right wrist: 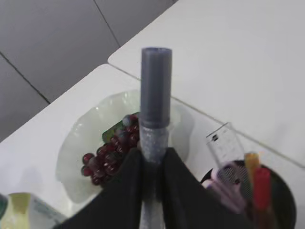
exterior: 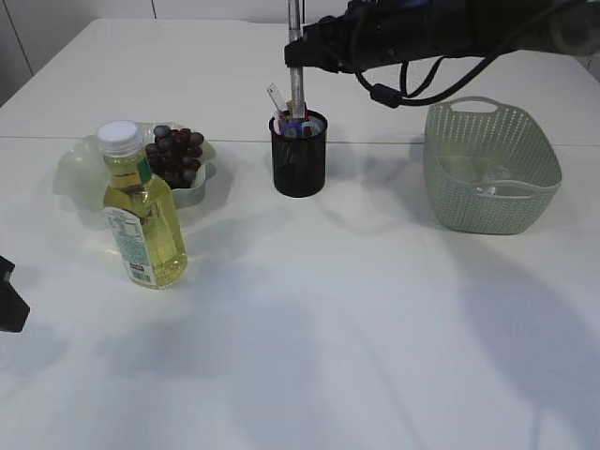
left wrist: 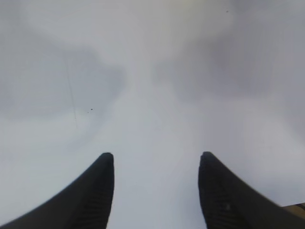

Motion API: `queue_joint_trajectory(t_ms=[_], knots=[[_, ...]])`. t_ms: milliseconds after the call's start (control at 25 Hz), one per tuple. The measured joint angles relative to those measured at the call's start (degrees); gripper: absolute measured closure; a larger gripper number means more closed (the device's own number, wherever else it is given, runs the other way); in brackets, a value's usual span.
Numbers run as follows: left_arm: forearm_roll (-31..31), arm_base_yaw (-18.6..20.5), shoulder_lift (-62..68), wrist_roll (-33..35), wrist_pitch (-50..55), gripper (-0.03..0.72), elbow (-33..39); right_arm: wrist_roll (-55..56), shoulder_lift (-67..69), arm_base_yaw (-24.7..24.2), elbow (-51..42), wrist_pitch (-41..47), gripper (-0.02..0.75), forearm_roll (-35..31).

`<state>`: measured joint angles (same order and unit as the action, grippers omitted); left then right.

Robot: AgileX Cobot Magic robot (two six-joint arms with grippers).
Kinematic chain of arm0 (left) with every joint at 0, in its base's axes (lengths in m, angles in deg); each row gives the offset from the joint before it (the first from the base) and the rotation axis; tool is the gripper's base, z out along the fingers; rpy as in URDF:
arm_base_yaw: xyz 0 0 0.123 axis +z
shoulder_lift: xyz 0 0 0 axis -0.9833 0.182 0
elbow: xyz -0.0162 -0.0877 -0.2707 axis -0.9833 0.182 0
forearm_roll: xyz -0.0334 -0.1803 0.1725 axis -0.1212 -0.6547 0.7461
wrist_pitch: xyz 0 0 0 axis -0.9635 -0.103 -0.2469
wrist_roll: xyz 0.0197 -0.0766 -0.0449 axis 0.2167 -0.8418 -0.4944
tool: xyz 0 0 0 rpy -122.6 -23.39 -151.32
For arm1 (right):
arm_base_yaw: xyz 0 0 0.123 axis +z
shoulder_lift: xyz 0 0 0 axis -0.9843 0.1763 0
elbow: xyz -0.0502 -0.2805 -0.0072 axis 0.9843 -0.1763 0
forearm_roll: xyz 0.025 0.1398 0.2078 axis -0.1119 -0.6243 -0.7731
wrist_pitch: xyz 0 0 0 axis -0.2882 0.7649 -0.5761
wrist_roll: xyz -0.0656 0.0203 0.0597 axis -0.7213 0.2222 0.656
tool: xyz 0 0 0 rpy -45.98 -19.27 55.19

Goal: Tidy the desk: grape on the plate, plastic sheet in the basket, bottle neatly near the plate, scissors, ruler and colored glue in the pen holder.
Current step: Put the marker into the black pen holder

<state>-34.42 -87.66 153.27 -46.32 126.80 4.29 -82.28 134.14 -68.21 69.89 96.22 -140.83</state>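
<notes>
The right gripper (right wrist: pixel 152 164) is clenched around a glitter glue tube (right wrist: pixel 155 102), upright over the black pen holder (exterior: pixel 299 155). The left gripper (left wrist: pixel 156 164) hangs released above bare table (left wrist: pixel 157 86).

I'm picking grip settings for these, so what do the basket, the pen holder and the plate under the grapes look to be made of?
The basket looks like molded matte plastic, pale green, with regular perforated walls. The pen holder seems to be black metal mesh, though fine plastic mesh is possible. The plate appears to be translucent pale green glass or plastic; its wavy rim looks glossy and the table shows through.
</notes>
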Motion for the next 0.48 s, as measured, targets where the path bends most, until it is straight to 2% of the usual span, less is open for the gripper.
queue_joint_trajectory(t_ms=[280,480], knots=[[0.0,0.0,0.0,0.0,-0.73,0.273,0.0,-9.74,6.54,0.0,9.44,-5.12,0.63,-1.14],[0.11,0.0,0.0,0.0,-1.59,0.273,0.0,-16.7,10.45,0.0,13.22,-7.75,0.63,-6.62]])
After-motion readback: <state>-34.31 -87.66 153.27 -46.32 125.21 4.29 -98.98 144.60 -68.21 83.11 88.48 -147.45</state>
